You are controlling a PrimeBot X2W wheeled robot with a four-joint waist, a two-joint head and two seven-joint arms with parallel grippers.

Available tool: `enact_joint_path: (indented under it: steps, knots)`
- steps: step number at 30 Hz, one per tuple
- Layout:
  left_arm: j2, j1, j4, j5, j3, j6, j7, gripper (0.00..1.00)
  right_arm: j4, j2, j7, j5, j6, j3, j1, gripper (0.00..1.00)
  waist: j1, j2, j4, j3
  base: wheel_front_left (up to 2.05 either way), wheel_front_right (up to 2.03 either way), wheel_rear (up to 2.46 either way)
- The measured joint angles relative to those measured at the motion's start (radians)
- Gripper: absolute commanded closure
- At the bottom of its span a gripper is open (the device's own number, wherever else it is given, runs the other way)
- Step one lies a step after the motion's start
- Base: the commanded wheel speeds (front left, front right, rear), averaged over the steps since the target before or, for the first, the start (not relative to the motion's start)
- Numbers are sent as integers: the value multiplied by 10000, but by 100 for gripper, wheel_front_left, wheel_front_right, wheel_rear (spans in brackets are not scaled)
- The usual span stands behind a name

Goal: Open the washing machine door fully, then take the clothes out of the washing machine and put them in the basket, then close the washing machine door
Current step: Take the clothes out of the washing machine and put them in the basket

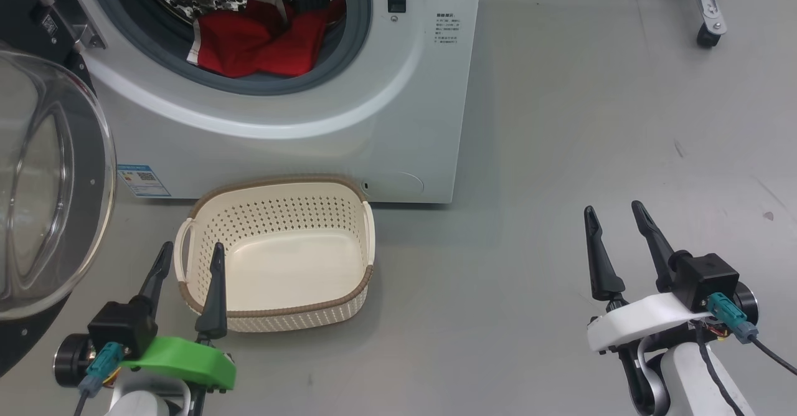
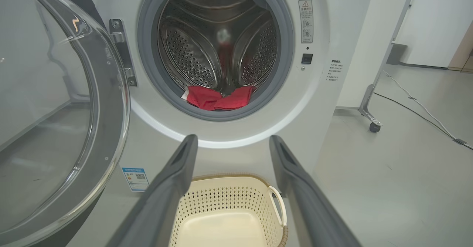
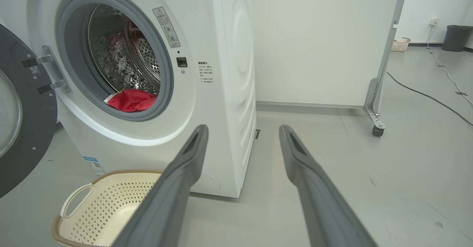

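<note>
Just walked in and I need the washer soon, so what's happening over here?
A two-armed robot is set to unload the washing machine. The washing machine door stands swung open on the left, and the red clothes lie at the drum mouth, not yet taken. The cream basket sits on the floor before the machine, with nothing in it. The left claw and right claw are both open, holding nothing.
</note>
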Motion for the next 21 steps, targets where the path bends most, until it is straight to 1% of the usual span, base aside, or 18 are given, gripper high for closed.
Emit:
enact_joint_path:
  steps: [10,21]
  knots:
    - [0,0,4,100,-21,2,0,0,2,6,0,0,0,-10,-1,0,0,0,59,39,118,-118,0]
    - [-2,-1,-10,171,-44,-38,0,0,12,12,0,0,0,-10,-4,0,0,0,54,39,78,-78,0]
